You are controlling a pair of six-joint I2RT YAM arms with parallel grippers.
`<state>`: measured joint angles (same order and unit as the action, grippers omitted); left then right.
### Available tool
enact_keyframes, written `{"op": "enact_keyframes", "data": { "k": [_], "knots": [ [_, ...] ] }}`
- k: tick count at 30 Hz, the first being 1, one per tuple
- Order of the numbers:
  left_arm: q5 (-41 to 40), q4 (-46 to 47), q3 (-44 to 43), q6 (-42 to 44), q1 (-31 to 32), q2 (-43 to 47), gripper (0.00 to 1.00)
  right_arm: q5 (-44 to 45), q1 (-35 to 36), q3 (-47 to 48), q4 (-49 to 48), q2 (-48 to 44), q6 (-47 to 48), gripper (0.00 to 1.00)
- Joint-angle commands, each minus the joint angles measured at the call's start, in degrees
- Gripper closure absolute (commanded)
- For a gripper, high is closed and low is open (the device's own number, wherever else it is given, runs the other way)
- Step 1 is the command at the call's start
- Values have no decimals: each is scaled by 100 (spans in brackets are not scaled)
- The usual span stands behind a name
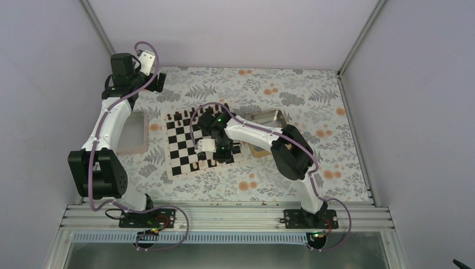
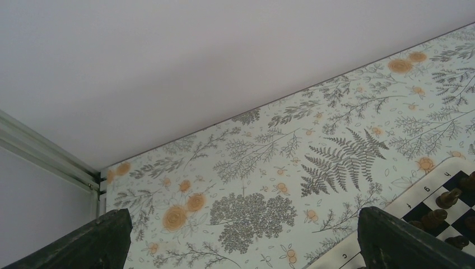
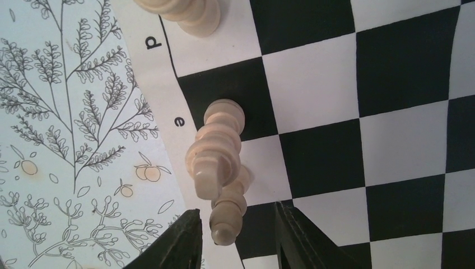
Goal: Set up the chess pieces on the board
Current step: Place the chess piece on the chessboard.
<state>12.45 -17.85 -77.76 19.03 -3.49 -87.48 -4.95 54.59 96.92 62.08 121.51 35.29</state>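
The board (image 1: 182,140) lies mid-table, with dark pieces (image 1: 185,116) along its far rows. My right gripper (image 1: 210,148) hovers over the board's near edge. In the right wrist view its jaws (image 3: 235,210) stand open around a light tan chess piece (image 3: 228,216), with a gap on each side. A taller light piece (image 3: 221,140) stands on the dark square by the letter e, and another (image 3: 185,11) stands at d. My left gripper (image 1: 158,81) is raised at the far left, off the board, open and empty (image 2: 242,224).
A gold tin tray (image 1: 269,120) sits right of the board, partly hidden by my right arm. A pale-rimmed tray (image 1: 134,134) lies under the left arm. The left wrist view catches the board's corner (image 2: 425,190) with dark pieces (image 2: 448,197).
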Motion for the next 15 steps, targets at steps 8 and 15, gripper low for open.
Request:
{"op": "enact_keyframes", "data": {
  "k": [8, 15],
  "knots": [
    [152, 79, 28, 7, -12, 134, 0, 118, -754, 297, 608, -1022, 35, 60],
    [140, 95, 15, -13, -8, 77, 0, 506, -2442, 119, 286, -1130, 297, 60]
  ]
}}
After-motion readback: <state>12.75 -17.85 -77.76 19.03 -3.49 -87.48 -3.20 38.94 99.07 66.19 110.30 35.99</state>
